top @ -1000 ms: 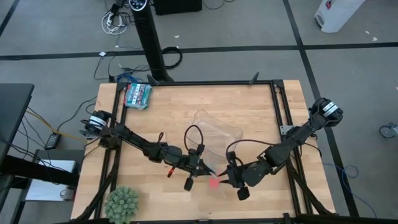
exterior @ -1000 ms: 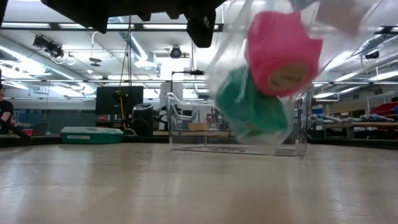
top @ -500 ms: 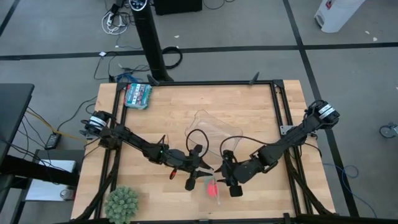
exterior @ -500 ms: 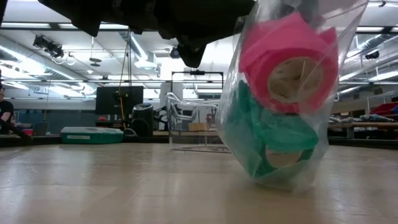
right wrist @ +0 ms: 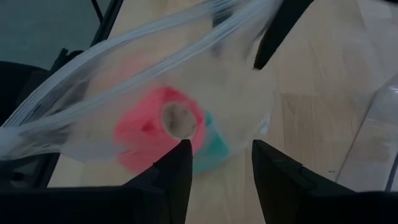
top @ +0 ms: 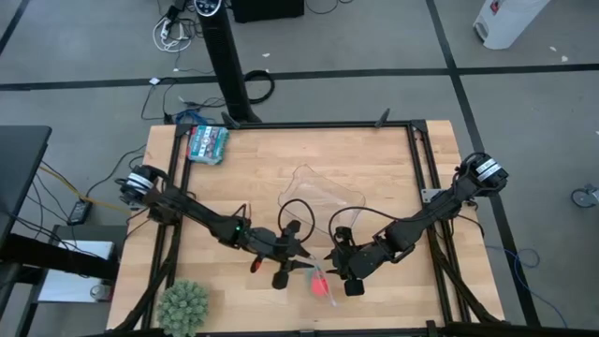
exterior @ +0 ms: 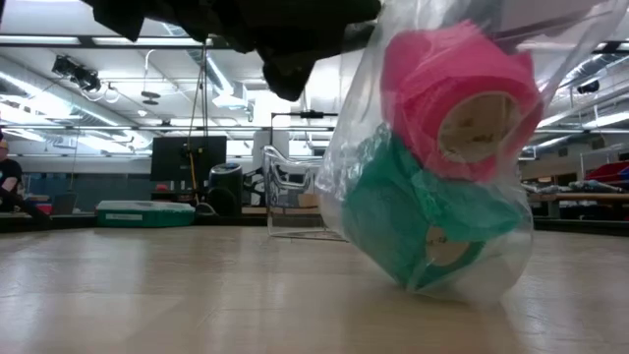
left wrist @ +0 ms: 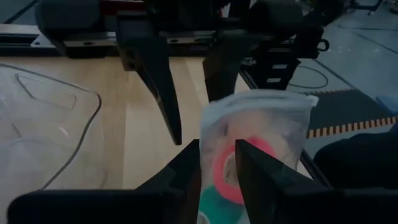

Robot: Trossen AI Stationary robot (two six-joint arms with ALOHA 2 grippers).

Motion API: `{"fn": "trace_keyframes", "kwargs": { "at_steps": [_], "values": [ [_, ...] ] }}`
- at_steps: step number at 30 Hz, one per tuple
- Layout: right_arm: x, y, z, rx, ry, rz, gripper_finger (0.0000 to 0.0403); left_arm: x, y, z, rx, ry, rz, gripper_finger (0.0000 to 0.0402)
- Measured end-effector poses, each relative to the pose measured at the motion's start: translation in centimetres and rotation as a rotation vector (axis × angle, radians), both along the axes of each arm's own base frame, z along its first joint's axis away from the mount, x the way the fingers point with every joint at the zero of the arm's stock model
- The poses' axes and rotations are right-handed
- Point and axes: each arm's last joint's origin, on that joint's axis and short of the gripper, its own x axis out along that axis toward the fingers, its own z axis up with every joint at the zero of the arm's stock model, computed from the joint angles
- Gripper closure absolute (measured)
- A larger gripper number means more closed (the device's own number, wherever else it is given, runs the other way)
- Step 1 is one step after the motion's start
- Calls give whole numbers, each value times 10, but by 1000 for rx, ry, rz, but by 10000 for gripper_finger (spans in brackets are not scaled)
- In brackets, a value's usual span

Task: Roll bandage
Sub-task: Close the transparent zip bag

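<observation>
A clear zip bag [exterior: 432, 167] holds the bright pink bandage roll [exterior: 452, 88] on top of a teal roll [exterior: 403, 216]. The bag's bottom rests on the table near its front edge, and the pink roll shows in the high view [top: 318, 281]. My left gripper [top: 298, 269] is at the bag's left side, part open. My right gripper [top: 335, 269] is open at the bag's right side, facing the zip edge [right wrist: 124, 68]. My left gripper has its two fingers apart at the bag's clear wall [left wrist: 219, 134], beside the pink roll. The fingers come slanting from the table's left. The bag stands tilted with its bottom [exterior: 442, 285] on the table. I cannot tell whether my right gripper touches the bag.
A clear plastic container [top: 323, 192] stands behind the bag at mid-table. A teal box [top: 207, 143] lies at the far left corner and a green spiky plant [top: 183, 304] at the near left corner. A person [exterior: 8, 177] is at the far left of the room.
The bag with both rolls has come down from hanging clear of the table, and its bottom now rests on the table, leaning over. Both grippers have come down a little with it.
</observation>
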Motion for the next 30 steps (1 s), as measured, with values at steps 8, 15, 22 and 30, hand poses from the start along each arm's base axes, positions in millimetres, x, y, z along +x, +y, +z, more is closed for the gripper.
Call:
{"fn": "trace_keyframes", "kwargs": {
  "at_steps": [8,15,22,30],
  "values": [
    [0,0,1,4,-7,0,248,-13,-2,21,-18,8,-24,300],
    [1,1,1,11,-16,1,248,-23,-8,33,3,-4,-58,300],
    [3,2,4,19,-44,19,248,-31,-25,29,192,-36,-44,300],
    [1,2,5,47,-20,44,248,-39,-38,28,278,-51,-14,300]
  ]
}}
